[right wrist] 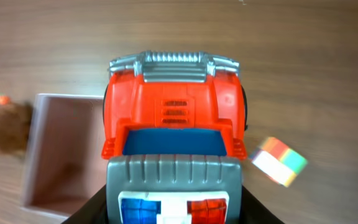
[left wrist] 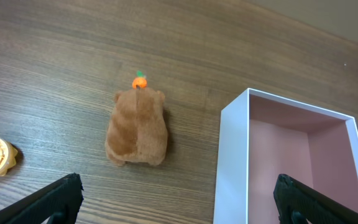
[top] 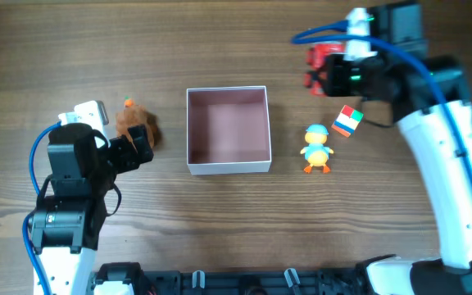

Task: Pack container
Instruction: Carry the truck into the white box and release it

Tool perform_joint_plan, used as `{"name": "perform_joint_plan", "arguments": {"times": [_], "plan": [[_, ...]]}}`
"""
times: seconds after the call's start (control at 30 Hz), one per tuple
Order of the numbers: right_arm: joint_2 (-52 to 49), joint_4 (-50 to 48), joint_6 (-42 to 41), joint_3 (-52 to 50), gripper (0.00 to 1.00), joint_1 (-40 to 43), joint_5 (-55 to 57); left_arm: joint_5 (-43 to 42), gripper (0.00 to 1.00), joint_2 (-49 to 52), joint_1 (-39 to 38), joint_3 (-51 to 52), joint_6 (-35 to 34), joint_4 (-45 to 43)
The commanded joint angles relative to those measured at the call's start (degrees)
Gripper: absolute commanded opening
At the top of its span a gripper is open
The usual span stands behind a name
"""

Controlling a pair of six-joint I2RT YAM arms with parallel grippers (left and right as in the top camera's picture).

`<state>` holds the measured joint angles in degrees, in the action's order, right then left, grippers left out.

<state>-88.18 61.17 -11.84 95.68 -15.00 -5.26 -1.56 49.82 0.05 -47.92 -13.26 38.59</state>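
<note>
Since your right gripper (top: pixel 326 72) is clamped on the red truck (right wrist: pixel 173 106) and the empty container (top: pixel 228 166) sits off to its left, I'd say you're mid-carry, so swing over and drop it.

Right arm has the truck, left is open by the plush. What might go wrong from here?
1. The right gripper holds the red truck, seemingly near one end, so it may tip or slip in transit.
2. A low carry might catch the thin wall of the container and shove it.
3. The left gripper sits open by the plush, close to the container; both arms reaching in together may collide.
</note>
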Motion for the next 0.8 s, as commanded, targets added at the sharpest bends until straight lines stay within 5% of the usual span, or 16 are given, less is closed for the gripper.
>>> {"name": "perform_joint_plan", "arguments": {"times": [0.0,0.27,0.77], "plan": [[-2.7,-4.4,-6.8,0.4,0.04,-14.7,5.7,0.3,1.0,1.4,-0.3,-1.2,-0.5,-0.2],[-22.3,-8.3,-11.8,0.4,0.04,-23.0,7.1,0.3,1.0,2.3,-0.3,-1.2,-0.5,-0.2],[-33.1,-13.1,-15.2,0.4,0.04,-23.1,4.8,0.3,1.0,2.3,-0.3,-1.2,-0.5,-0.2]]}}
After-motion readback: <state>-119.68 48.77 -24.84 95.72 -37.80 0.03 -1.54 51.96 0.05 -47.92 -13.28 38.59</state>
